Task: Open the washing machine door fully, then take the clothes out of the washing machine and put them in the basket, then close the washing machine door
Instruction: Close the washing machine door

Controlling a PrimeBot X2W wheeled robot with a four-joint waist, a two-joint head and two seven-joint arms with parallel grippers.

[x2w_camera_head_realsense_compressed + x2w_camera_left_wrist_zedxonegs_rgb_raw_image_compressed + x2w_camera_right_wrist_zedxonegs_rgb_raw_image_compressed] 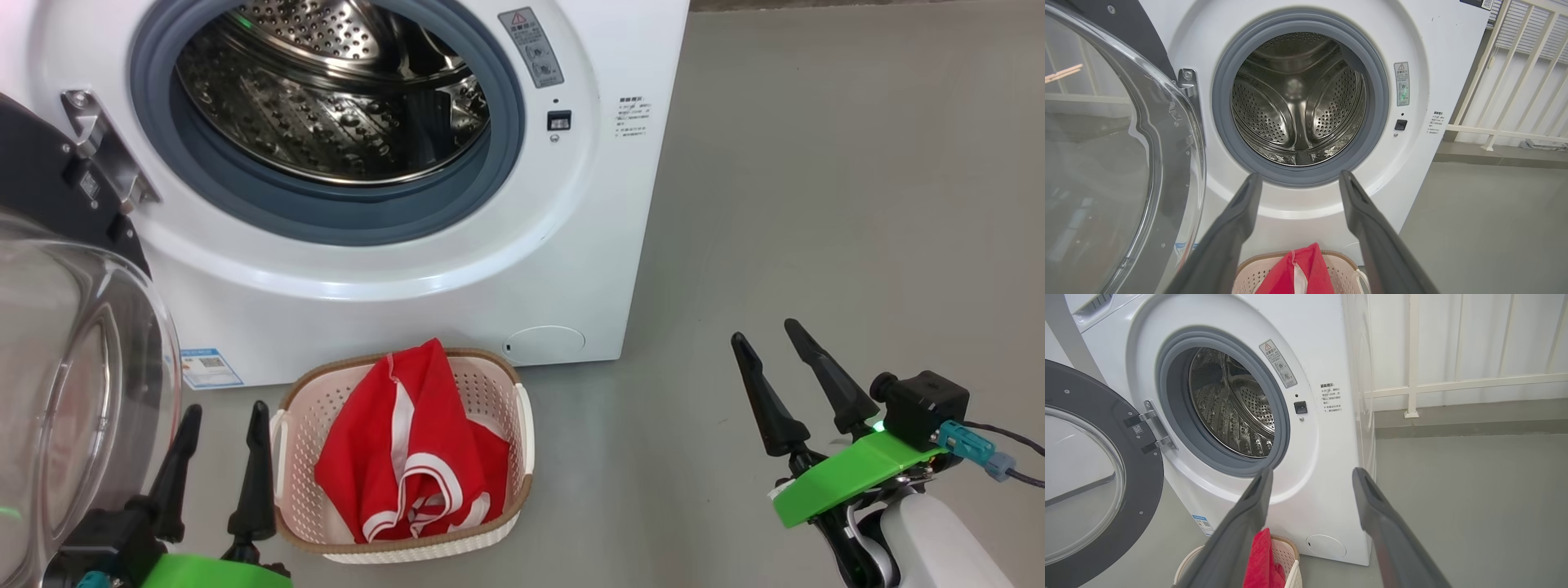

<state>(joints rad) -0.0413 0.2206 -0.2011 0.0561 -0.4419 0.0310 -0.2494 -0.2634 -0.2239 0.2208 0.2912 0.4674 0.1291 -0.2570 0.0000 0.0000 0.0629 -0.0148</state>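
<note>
Head view looks down at the white washing machine (604, 245), and its round hole is wide open. The steel drum (326, 106) inside looks bare. I see shiny metal with little holes and no cloth, and the left wrist view, which looks straight in, shows the same. The washing machine door (73, 351) hangs swung out on the robot's left side, with its clear glass bowl facing us. So I think the opening part is done. The clothes (408, 457), red with white stripes, lie piled in the basket (498, 384). The basket sits on the grey floor (816, 204) just in front of the machine, below the hole. So I think the taking-out part is done too, as far as I can see into the drum. The left gripper (226, 412) hovers low, between the door glass and the basket. Its two dark fingers stand wide apart and hold nothing. The right gripper (765, 331) hangs over bare floor, well off to the right of the basket. Its fingers are wide too, and they are empty. Only one job looks left: shutting the door. The door has to swing back to the hole and press onto the grey rubber ring (506, 163). The left gripper is the nearer one, so I guess it would do the pushing.
</note>
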